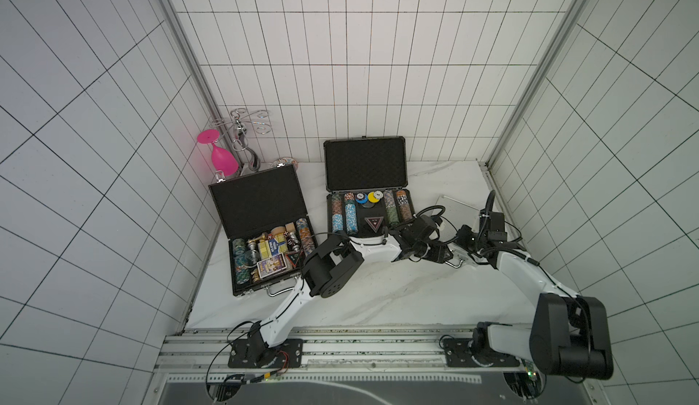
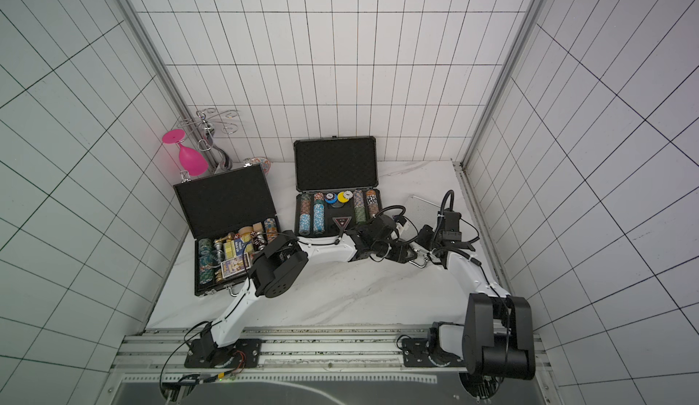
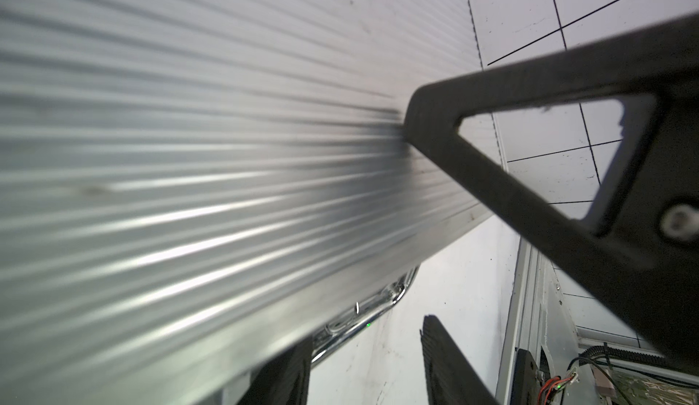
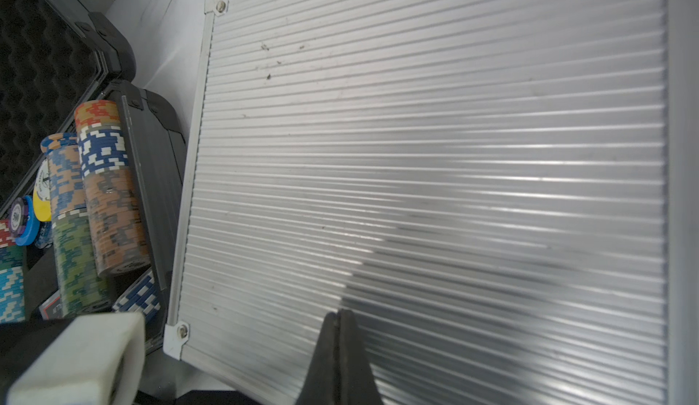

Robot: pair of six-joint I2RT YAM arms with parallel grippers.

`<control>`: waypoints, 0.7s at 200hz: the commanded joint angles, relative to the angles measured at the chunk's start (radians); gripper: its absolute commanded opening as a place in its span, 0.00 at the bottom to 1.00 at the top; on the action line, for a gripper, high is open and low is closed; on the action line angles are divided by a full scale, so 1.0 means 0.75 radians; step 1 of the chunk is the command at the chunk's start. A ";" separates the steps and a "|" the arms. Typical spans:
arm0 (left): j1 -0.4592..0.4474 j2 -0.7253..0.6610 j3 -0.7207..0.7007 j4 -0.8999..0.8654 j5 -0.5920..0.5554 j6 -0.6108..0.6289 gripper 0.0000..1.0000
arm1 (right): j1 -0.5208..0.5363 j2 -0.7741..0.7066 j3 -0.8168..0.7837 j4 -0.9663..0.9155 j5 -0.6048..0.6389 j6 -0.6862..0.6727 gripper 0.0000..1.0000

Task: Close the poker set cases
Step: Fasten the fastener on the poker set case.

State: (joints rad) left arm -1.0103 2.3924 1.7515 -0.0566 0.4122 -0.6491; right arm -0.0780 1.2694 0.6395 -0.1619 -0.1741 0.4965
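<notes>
Three cases are seen on the counter (image 1: 378, 301) in both top views: the black case (image 1: 257, 202) at the left and the grey case (image 1: 365, 164) in the middle stand open, the silver case (image 1: 452, 204) lies lid-down at the right under both arms. From the left wrist, the left hand (image 3: 363, 333) is seen half open at the silver case's front, its handle (image 3: 363, 316) between the fingers, nothing gripped. From the right wrist, the right hand (image 4: 339, 314) is seen pinched together, tips on the ribbed lid, the grey case's chips (image 4: 109, 214) just beside.
</notes>
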 commanded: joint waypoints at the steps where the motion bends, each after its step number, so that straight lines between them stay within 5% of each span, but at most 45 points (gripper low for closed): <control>1: -0.013 0.061 0.063 -0.059 -0.037 0.057 0.48 | -0.022 0.017 -0.070 -0.200 0.024 0.016 0.00; 71: -0.052 0.100 0.132 -0.207 -0.120 0.075 0.58 | -0.023 0.040 0.005 -0.200 0.003 0.023 0.00; 109: -0.041 0.119 0.135 -0.119 -0.010 -0.005 0.58 | -0.023 0.033 0.008 -0.201 0.014 0.016 0.00; 140: -0.019 0.068 0.026 0.101 0.123 -0.118 0.48 | -0.023 0.046 0.022 -0.201 0.013 0.010 0.00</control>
State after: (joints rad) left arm -1.0321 2.4420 1.8221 -0.0795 0.4057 -0.6605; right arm -0.0853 1.2659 0.6426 -0.1680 -0.1753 0.4999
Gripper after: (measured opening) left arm 0.510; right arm 0.049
